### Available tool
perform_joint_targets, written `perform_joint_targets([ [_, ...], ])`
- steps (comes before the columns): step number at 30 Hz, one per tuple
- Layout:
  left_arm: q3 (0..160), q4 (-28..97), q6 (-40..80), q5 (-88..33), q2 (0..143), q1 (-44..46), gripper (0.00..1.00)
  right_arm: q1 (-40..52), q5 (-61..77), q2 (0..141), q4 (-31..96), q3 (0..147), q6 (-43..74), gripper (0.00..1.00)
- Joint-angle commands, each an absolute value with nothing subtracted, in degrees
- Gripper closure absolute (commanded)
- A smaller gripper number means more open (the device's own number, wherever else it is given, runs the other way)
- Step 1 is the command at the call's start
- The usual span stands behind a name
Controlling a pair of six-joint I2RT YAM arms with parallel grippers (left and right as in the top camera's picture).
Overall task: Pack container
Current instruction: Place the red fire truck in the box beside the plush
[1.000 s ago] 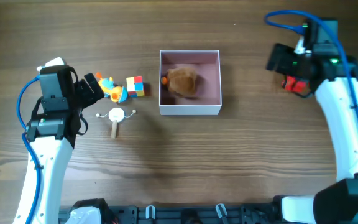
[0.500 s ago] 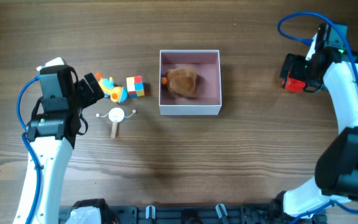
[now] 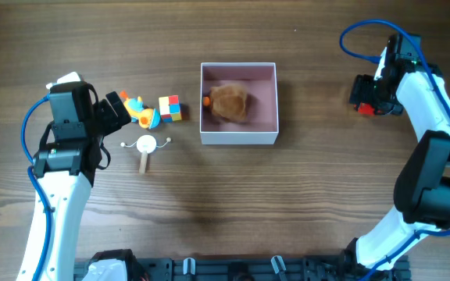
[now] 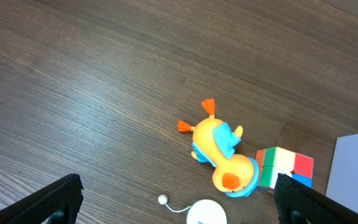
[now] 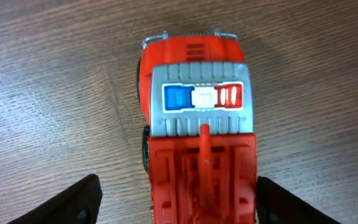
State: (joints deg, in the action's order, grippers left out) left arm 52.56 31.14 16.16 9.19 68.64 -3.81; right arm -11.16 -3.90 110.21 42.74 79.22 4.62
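Note:
The container (image 3: 239, 138) is a white box with a pink inside at the table's middle. A brown plush toy (image 3: 229, 101) and a small orange piece (image 3: 207, 100) lie in it. A red toy fire truck (image 3: 369, 108) stands on the table at the far right. My right gripper (image 3: 366, 95) is open right above it, with its fingers either side of the truck (image 5: 197, 143) in the right wrist view. My left gripper (image 3: 116, 109) is open and empty just left of a yellow duck (image 3: 141, 111) and a colour cube (image 3: 170, 108).
A white disc with a string and a bead (image 3: 144, 144) and a short wooden stick (image 3: 144, 161) lie below the duck. The left wrist view shows the duck (image 4: 219, 152), the cube (image 4: 283, 167), the disc (image 4: 204, 214) and the container's corner (image 4: 356, 174).
My right arm has swung and turned its wrist, bringing the gripper down over the red truck. The left arm and the toys have not moved.

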Motion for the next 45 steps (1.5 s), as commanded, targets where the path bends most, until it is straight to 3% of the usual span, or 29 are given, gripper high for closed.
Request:
perform_joint_targets([
  [1, 53.58, 31.14, 15.20, 9.72, 68.82, -3.75, 0.00, -11.29, -5.10, 112.38, 42.68, 79.59, 4.49, 0.33],
  [5, 53.58, 31.14, 15.20, 9.72, 68.82, -3.75, 0.00, -11.29, -5.17, 112.42, 42.76, 79.59, 4.47, 0.48],
  [9, 53.58, 31.14, 15.20, 9.72, 68.82, -3.75, 0.00, -11.29, -5.63, 112.40, 42.89, 79.61, 4.49, 0.50],
  [19, 53.58, 31.14, 15.20, 9.72, 68.82, -3.75, 0.00, -10.96, -6.87, 111.11, 45.87, 79.64, 3.18, 0.68],
  [28, 53.58, 31.14, 15.20, 9.72, 68.82, -3.75, 0.00, -8.49, -3.05, 102.28, 46.57, 80.27, 4.67, 0.68],
  [38, 53.58, 31.14, 15.20, 9.72, 68.82, -3.75, 0.00, 9.43, -0.78, 86.28, 53.25, 84.84, 11.70, 0.73],
  [45, 53.58, 31.14, 15.20, 9.72, 68.82, -3.75, 0.00, 24.45, -5.41, 84.44, 51.46, 84.84, 20.69, 0.77],
])
